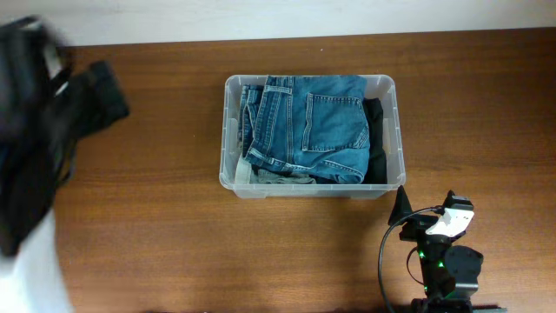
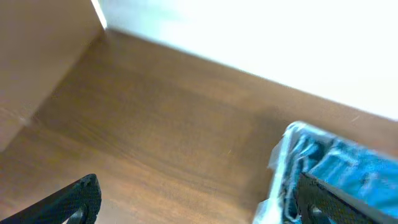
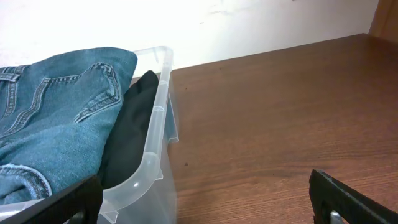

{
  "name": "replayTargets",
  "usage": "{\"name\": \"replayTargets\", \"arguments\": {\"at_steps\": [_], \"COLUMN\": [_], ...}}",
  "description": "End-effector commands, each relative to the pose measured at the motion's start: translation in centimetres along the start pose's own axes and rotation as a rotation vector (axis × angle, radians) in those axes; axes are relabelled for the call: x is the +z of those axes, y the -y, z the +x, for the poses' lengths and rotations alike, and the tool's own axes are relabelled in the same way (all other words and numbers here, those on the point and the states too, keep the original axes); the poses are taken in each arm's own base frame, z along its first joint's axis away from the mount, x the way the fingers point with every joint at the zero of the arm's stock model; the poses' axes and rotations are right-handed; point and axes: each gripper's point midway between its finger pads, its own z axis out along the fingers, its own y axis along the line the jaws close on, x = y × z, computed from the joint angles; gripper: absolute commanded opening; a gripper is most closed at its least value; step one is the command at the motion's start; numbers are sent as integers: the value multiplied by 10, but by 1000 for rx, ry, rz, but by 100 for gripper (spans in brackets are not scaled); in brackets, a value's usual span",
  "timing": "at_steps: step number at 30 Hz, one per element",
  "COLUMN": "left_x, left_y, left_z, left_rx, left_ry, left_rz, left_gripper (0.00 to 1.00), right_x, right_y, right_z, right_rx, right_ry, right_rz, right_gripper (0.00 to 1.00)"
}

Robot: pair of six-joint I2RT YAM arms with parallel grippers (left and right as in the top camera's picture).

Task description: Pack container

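1. The right gripper is hanging released, its fingers spread wide with nothing between them; bare wooden table is lying directly ahead of it.
2. Just ahead and to its left, the container is sitting upright on the table, one rounded corner facing the gripper; the overhead view is showing the gripper's left fingertip right at the container's corner.
3. Inside, a black garment is lying against the wall closest to this gripper; further left, folded blue jeans are resting on top and rising above the rim.
4. A grey garment is peeking from under the jeans along the container's front wall.
5. The left gripper is likewise hanging released and empty; its view is coming through blurred, and from overhead the left arm is showing only as a dark smear.
6. Ahead of it bare table is stretching away; the container with its jeans is sitting ahead to its right.
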Motion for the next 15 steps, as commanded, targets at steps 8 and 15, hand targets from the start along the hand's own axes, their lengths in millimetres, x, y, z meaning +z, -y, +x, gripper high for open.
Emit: {"name": "replayTargets", "arguments": {"at_steps": [8, 15], "left_x": [-169, -212], "left_y": [-57, -83], "left_z": [21, 64], "left_rx": [-109, -122], "left_ry": [380, 425], "left_rz": [110, 124], "left_gripper": [99, 99], "right_x": [0, 0], "right_y": [4, 4], "right_z": [1, 1], "right_rx": [-2, -2], "right_ry": [1, 1], "right_rz": [18, 18], "right_gripper": [99, 99]}}
